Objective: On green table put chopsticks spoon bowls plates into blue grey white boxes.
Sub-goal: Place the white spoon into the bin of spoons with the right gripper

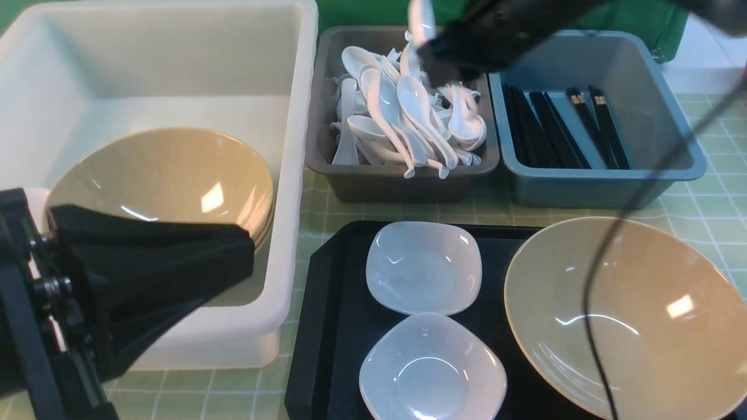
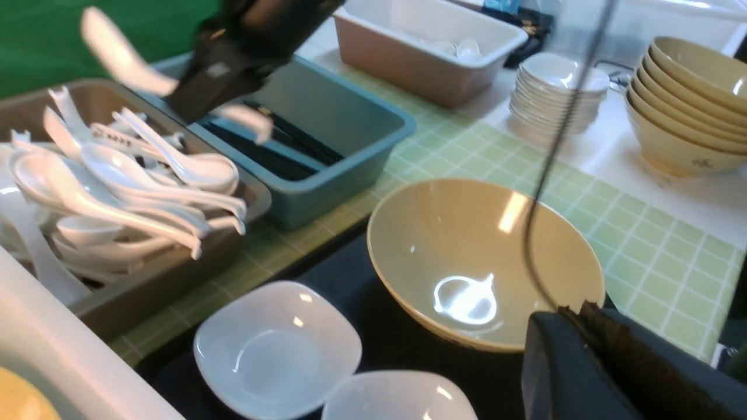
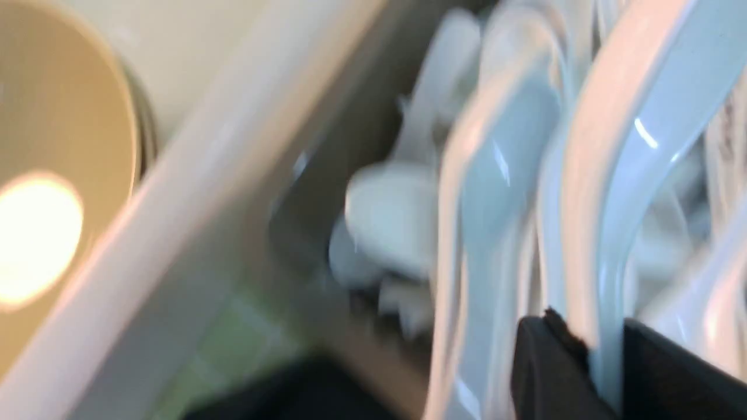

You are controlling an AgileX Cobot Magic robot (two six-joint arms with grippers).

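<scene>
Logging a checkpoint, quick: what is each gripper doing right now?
Left gripper: shut, holding nothing.
Right gripper: shut on a glossy white ceramic soup spoon, above the small dark grey plastic box.

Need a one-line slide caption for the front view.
Right pincer holds a white spoon above the grey box; two plates and a bowl sit on the tray.

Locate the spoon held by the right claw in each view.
Front: spoon at top centre, in the right claw, above the grey box.
Left wrist: spoon in the claw, above the box.
Right wrist: spoon close up, between the claw's fingers.
Shared landmark: the grey box.
</scene>
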